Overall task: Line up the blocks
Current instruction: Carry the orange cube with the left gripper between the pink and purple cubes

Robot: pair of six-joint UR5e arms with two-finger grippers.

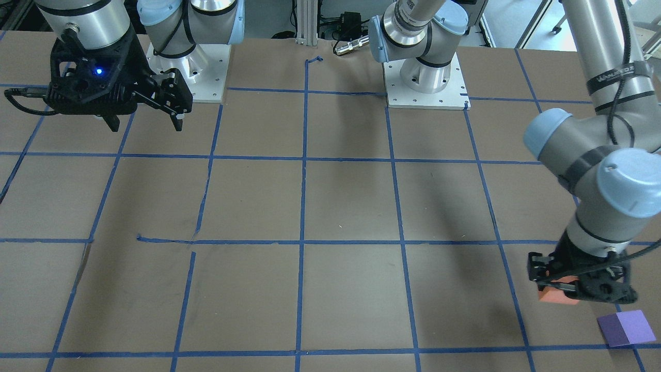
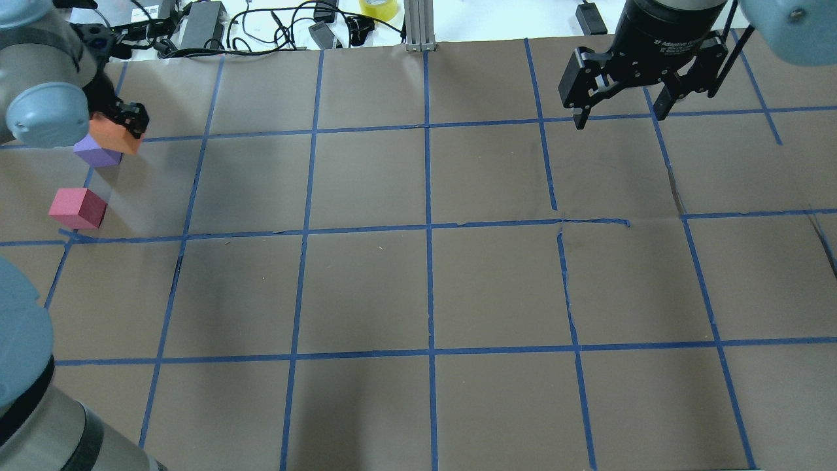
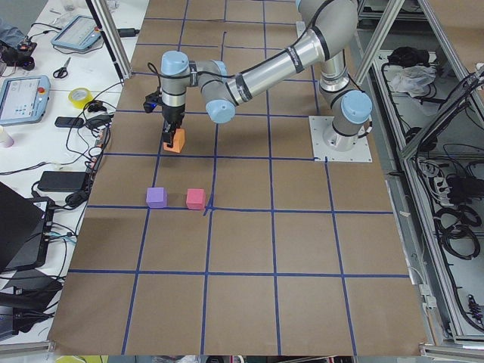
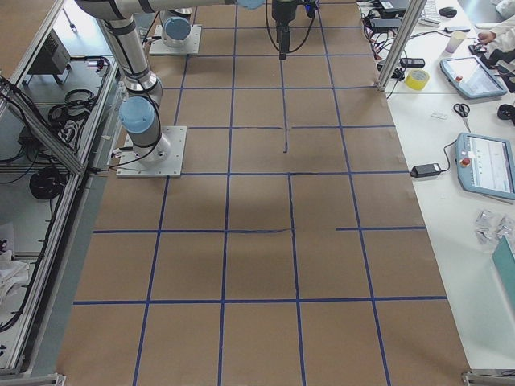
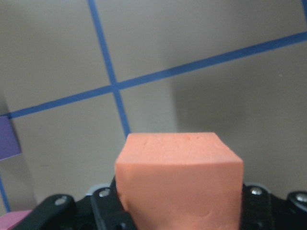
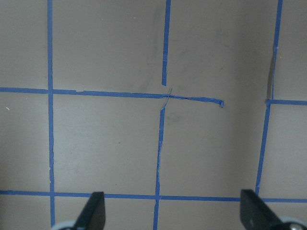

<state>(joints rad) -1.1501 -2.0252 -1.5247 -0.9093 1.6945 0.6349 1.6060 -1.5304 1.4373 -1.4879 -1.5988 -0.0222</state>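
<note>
My left gripper (image 2: 119, 128) is shut on the orange block (image 2: 112, 135) and holds it a little above the table, near the far left edge. The orange block sits at the bottom middle of the left wrist view (image 5: 180, 177) and shows in the front view (image 1: 556, 295). The purple block (image 2: 97, 152) lies on the table just beside and below it, also in the front view (image 1: 626, 328). The pinkish-red block (image 2: 77, 208) lies nearer the robot, by a tape crossing. My right gripper (image 2: 620, 119) hangs open and empty over the far right of the table, its fingers (image 6: 93, 213) wide apart.
Brown table paper (image 2: 425, 281) carries a blue tape grid, torn in places (image 2: 592, 222). Cables, power bricks and a yellow tape roll (image 2: 378, 8) lie beyond the far edge. The arm bases (image 1: 426, 77) stand on the robot's side.
</note>
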